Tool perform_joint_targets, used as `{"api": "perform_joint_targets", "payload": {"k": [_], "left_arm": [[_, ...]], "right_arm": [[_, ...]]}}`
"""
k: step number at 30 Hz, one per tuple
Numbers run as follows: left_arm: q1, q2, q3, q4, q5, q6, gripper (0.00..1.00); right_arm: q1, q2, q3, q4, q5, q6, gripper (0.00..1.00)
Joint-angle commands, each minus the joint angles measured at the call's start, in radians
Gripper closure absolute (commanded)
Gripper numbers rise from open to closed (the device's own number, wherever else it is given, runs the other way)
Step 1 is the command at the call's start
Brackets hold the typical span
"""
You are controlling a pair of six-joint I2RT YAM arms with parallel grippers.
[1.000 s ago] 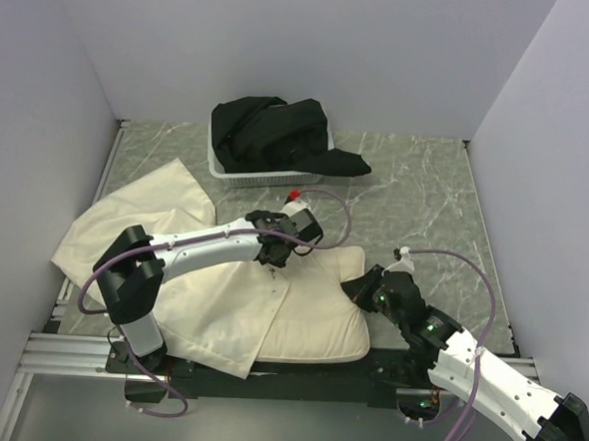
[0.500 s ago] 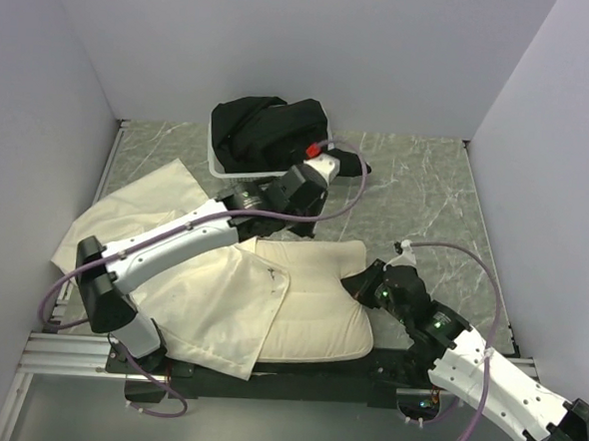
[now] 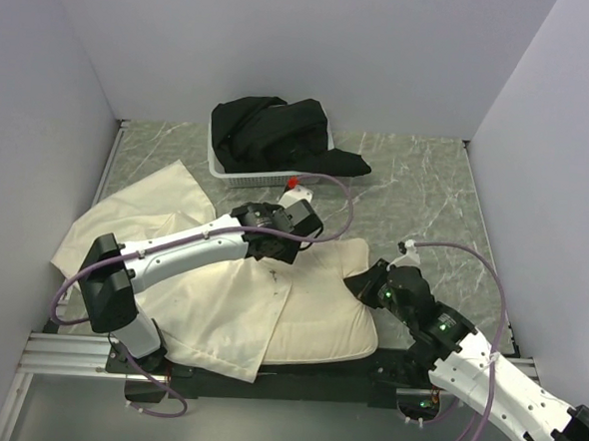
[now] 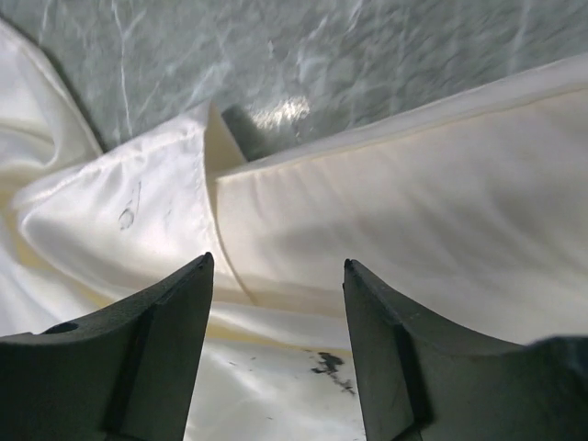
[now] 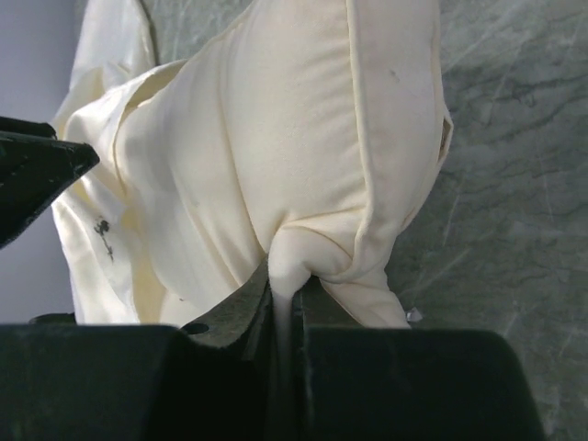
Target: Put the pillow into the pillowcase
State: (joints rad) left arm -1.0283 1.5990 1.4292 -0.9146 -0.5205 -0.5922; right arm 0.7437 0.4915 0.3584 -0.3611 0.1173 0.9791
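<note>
- The pillow [image 3: 324,307] lies at lower centre of the top view on the bench [image 3: 426,199], its left part covered by the pillowcase [image 3: 156,197].
- It looks light, soft and squashy, so pinching an edge suits it.
- The pillowcase seems thin, limp and slippery, and is best gripped along its open edge.
- The left end effector [image 4: 276,266] hangs wide and empty over that edge.
- The right end effector [image 5: 285,299] is clamped on the pillow's right edge.
- At upper centre, a white basket [image 3: 242,178] holds a black cloth heap [image 3: 275,134].

Thin, wrinkled cream cloth with a faint sheen for the pillowcase [image 3: 199,315]; plumper, matt cream fabric for the pillow [image 3: 324,302]. Smooth marbled grey-green desk [image 3: 426,199], glossy in patches. White plastic basket [image 3: 239,177], matt black cloth [image 3: 275,131] inside. Dark matt plastic on the left claw [image 4: 277,266].
</note>
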Motion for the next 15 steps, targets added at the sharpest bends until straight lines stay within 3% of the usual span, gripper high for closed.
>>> {"api": "perform_joint_targets", "payload": {"k": [1,15], "left_arm": [[0.010,-0.036,-0.042,0.039,-0.026,-0.052,0.37],[0.011,-0.062,-0.187,0.060,0.053,-0.075,0.34]], "right_arm": [[0.017,-0.004,0.002,0.093,-0.054,0.012,1.00],[0.016,0.032,-0.036,0.132,-0.056,0.015,1.00]]}}
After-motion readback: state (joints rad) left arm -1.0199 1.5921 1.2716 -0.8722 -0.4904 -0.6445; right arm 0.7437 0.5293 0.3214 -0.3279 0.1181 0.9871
